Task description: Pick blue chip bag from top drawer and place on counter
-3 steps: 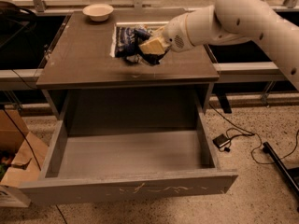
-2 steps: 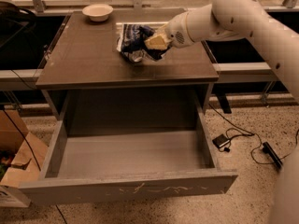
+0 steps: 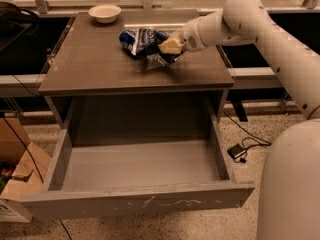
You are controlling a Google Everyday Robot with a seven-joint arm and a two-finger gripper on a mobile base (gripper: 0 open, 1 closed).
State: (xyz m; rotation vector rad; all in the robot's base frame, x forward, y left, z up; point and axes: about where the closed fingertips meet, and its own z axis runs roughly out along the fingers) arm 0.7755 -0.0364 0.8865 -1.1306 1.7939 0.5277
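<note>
Well inside the counter's (image 3: 90, 64) edges, the gripper's (image 3: 168, 48) fingers (image 3: 171, 44) are at the blue chip bag (image 3: 141, 40).

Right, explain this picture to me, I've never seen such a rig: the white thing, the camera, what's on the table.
The white jointed tube is a robot's single arm, reaching in from the picture's right. Its gripper, the yellowish tip, sits at the right end of a blue chip bag lying on the counter; whether it grips the bag I cannot tell. A white bowl stands near the counter's back edge. Below, the top drawer is pulled out, its grey bottom bare. The one camera looks down from the front.
</note>
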